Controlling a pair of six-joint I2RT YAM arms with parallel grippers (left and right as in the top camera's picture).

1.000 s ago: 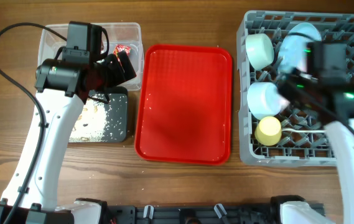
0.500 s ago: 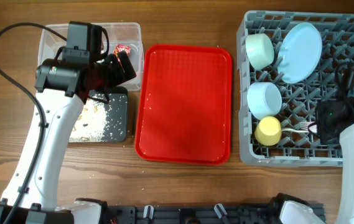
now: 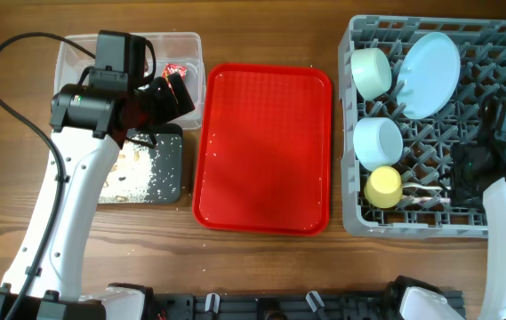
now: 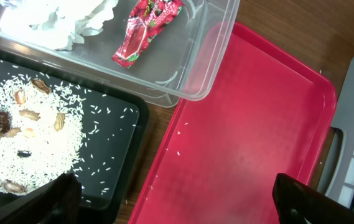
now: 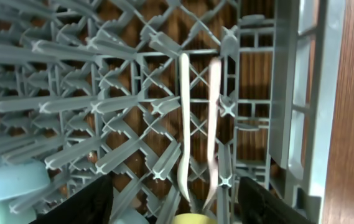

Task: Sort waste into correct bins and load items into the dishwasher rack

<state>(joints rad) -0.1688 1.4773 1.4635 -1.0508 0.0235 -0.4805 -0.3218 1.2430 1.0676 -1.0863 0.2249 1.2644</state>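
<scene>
Step in hand: by my judgement, letting go of the pair of white utensils (image 5: 185,124) in the grey rack (image 3: 417,228), the last of the dishes to be loaded.

Where the utensils were: lying side by side on the rack's grid floor, lengthwise between rows of pegs, close to one side wall and just beside the yellow cup (image 3: 383,187).

Right gripper (image 5: 177,183): its fingers stood well apart, one on each side of the pair, clamping nothing. Neither finger was brushing a handle end, since those ends showed clear of both fingers in the wrist view.

Doing it well: the hand would best rise straight up with its fingers wide, so that neither handle was dragged along or hooked on a peg. It should also keep clear of the cup.

Left gripper (image 4: 177,196): fully spread and empty, hanging over the bins next to the red tray.

Rest of the load: the plate (image 3: 430,62) leaned among the pegs, with one bowl (image 3: 371,71) beside it and a second bowl (image 3: 379,140) nearer the cup.

Waste: the red wrapper (image 4: 145,31) and tissue (image 4: 65,22) lay in the clear tub (image 3: 190,44). The food scraps (image 4: 15,137) lay in the black tray (image 4: 111,134).

Progress: nearly done, as I read it.
</scene>
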